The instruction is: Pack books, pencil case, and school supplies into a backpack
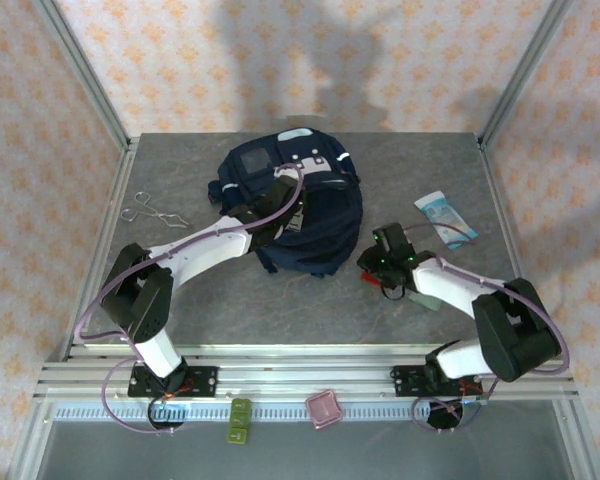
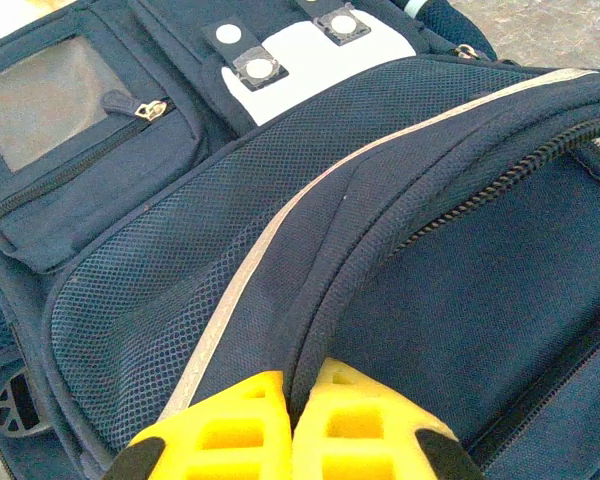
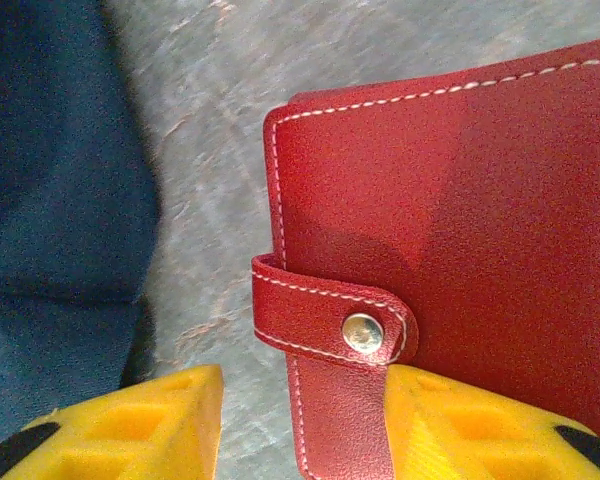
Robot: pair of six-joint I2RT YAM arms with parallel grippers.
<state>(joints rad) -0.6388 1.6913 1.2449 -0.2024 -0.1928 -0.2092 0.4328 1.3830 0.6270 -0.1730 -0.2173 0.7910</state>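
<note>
Jaws, left: clenched on a thin fold of the backpack [image 1: 325,210] beside its zip [image 2: 500,185]. Jaws, right: released, set astride the strap edge of the red piece [image 3: 460,180], one finger over its cover, the other over bare worktop [image 3: 220,140]; nothing is gripped.

Location: backpack lies mid-worktop, toward the far side. Red piece lies flat just beside the bag's near-right corner, with a strip of worktop between them. Grey-green piece [image 1: 427,301] lies partly under the right arm.

Hazards, as judged: the left pinch holds little cloth, so a pull could let the fold slip out and the opening sag shut. The red piece lies flush on a smooth top, so closing jaws may skid over it, nudge it away, or catch the strap [image 3: 320,320] alone and leave it dangling.

Materials: backpack is soft navy cloth with a mesh panel [image 2: 180,290], grey piping, coarse zip teeth and a white patch [image 2: 320,50] with snaps. Red piece is grained leatherette, squarish and flat, with white stitching, rounded corners and a metal stud [image 3: 363,332]. Worktop is mottled grey and hard.
</note>
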